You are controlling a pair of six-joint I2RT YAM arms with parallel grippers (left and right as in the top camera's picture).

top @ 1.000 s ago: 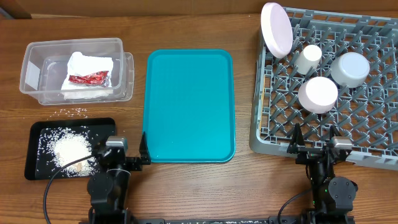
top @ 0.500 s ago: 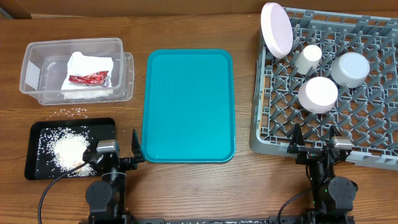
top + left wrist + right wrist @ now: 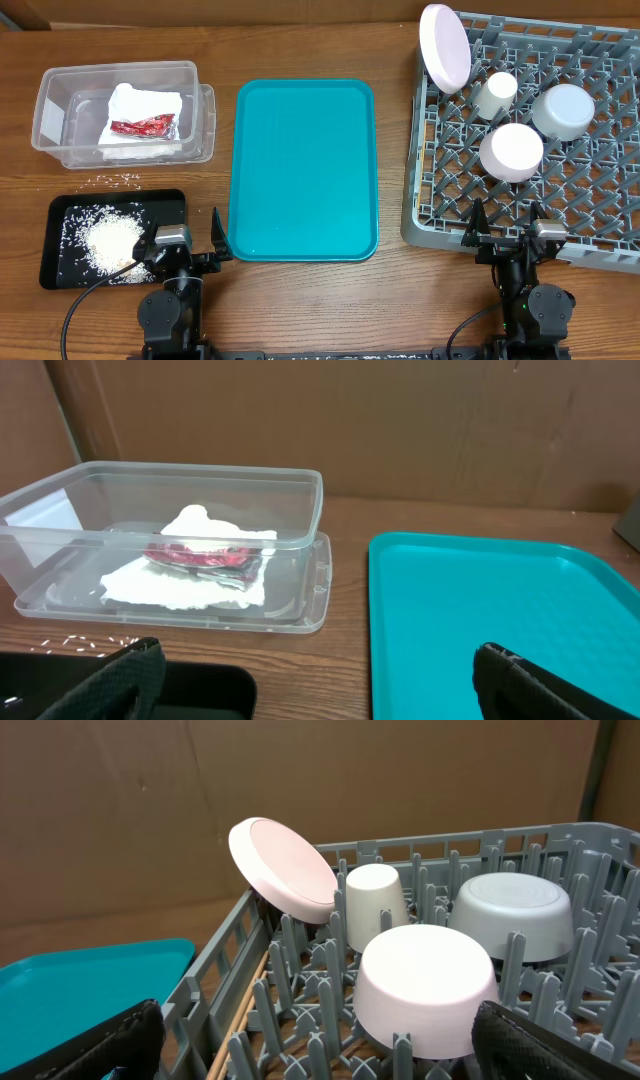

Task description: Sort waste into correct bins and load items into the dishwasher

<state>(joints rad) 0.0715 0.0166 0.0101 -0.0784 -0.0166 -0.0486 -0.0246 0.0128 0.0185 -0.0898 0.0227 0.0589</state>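
Task nearly finished.
Rack [image 3: 600,200] loaded, tub [image 3: 45,110] filled; stray rice [image 3: 118,181] on counter [image 3: 300,300] to clear; left gripper [image 3: 320,685] and right gripper [image 3: 508,222] apart, empty.

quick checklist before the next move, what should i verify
1. left gripper and right gripper open, holding nothing: ok
2. napkins and red wrapper inside clear tub: ok
3. all rice in black tray: not ok, stray grains on table beside it
4. plate, cup, white bowl, grey-green bowl in rack: ok
5. chopsticks in rack: ok, seen from right wrist
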